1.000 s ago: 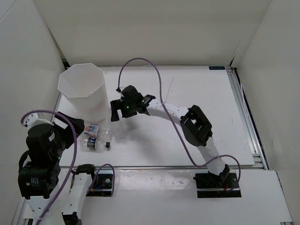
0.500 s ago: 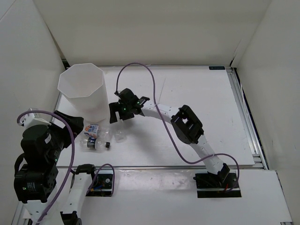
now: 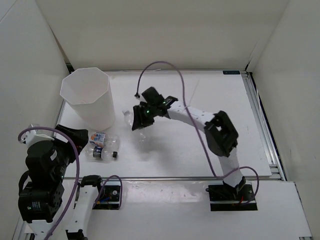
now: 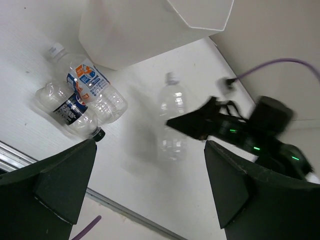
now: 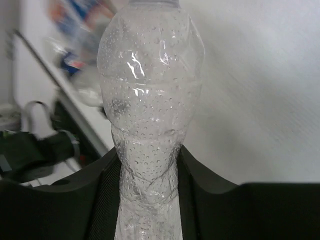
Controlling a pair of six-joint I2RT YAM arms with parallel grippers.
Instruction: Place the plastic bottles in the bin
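- Clear plastic bottle (image 5: 150, 90), beaded with droplets inside, sits in the right tool (image 5: 150, 167). Both fingers are clenched on its lower body, which is squeezed narrow and creased between them.
- Its long axis runs across the tool's fingers. The rounded shoulder end reaches out sideways from between the fingers.
- From the left wrist view, the same bottle's white cap points towards the foot of the bin (image 4: 150, 30) and its base away from the bin. Its shadow falls to one side on the counter (image 3: 165, 155), so it appears to be raised off the surface.
- From above, the held bottle is just beside the bin's right wall, outside it and below its rim.
- White and octagonal, the bin stands upright at the far-left of the counter, its mouth open upwards.
- Two more bottles lie on their sides near the bin's base, touching each other.
  - The orange-and-blue labelled bottle (image 4: 92, 87) points its white cap to the left, past the bin.
  - The dark-labelled bottle (image 4: 67, 110) points its black cap the opposite way.
- The left tool (image 4: 150, 150) is released, its fingers spread wide and gripping nothing. It hangs above the near-left counter, facing the lying bottles.
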